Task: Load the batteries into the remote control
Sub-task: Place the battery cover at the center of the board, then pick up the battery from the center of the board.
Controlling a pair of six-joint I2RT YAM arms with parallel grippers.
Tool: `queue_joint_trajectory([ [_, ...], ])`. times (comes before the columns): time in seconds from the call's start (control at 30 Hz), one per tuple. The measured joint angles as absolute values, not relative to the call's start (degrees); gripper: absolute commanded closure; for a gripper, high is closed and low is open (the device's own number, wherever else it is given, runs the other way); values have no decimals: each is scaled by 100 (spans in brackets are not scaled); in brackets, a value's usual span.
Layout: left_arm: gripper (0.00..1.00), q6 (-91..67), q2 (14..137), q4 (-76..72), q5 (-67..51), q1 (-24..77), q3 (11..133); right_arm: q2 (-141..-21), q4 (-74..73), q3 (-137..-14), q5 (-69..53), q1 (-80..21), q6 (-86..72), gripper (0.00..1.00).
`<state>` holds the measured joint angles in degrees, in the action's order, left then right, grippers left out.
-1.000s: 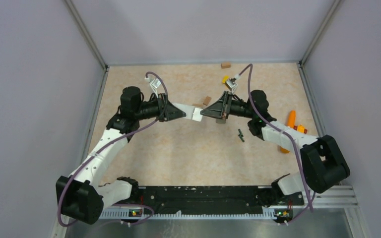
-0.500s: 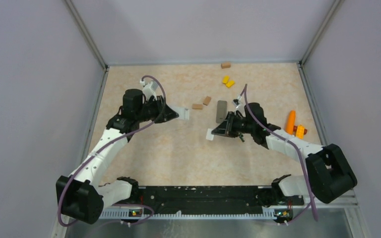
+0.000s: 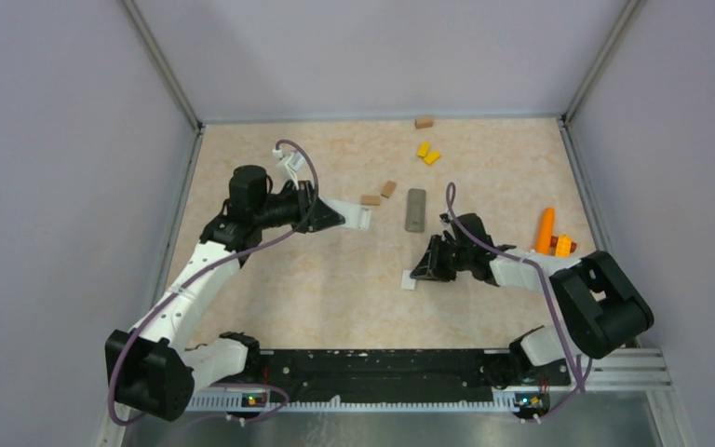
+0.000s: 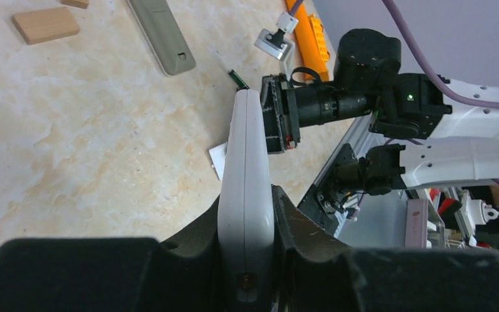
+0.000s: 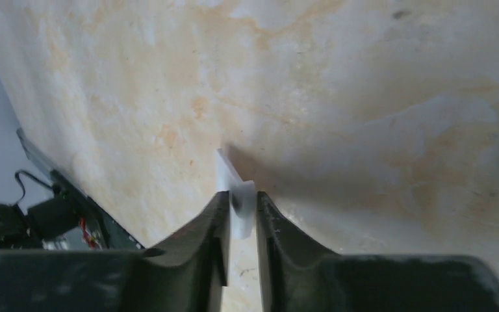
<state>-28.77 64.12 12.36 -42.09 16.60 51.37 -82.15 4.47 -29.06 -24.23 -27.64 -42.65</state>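
Observation:
My left gripper [image 3: 337,216] is shut on the white remote control [image 3: 357,218], held on edge above the table left of centre. In the left wrist view the remote control [image 4: 245,188] runs forward out of the gripper [image 4: 247,218]. Low over the table right of centre, my right gripper [image 3: 420,274] is opening to let go of a small white cover piece [image 3: 409,279]. The right wrist view shows that cover [image 5: 236,198] between the parting fingers, its far end against the table. One dark green battery [image 4: 237,78] lies beside the right gripper; my right arm hides the batteries in the top view.
A grey remote [image 3: 415,209] lies flat behind the right gripper. Two wooden blocks [image 3: 378,195] sit left of it, another [image 3: 424,122] by the back wall, with yellow blocks [image 3: 427,154] nearby. An orange piece [image 3: 546,230] lies at the right. Walls enclose three sides.
My right gripper has drawn away from the white remote with the white cover, swinging toward the near side and down to the table. The left gripper has shifted only slightly with the remote.

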Motion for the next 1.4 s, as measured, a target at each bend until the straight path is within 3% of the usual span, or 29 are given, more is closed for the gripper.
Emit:
queue_joint_trajectory([
  [0.13,100,-2873,6412,1197,-4425,1658,5129,-8195,71,-3070,-2119,-2764,-4158,50],
  [0.27,100,-2869,6410,1157,-4576,1658,5129,-7983,-373,-3242,-1702,-2773,-3979,47],
  [0.43,100,-2825,6370,1000,-4958,1658,5127,-7424,-1114,-3389,-1116,-2744,-3688,50],
  [0.63,100,-2836,6160,534,-5881,1658,4967,-7067,-1551,-3844,-344,-2600,-3277,67],
  [0.73,100,-2836,5994,331,-6180,1660,4908,-7076,-1750,-4025,-19,-2571,-3092,67],
  [1.0,100,-2812,5717,84,-6462,1660,4890,-7411,-2169,-4257,567,-2569,-2646,56],
  [1.4,100,-2816,5865,40,-6447,1660,4884,-8128,-2408,-4261,607,-2530,-2504,66],
])
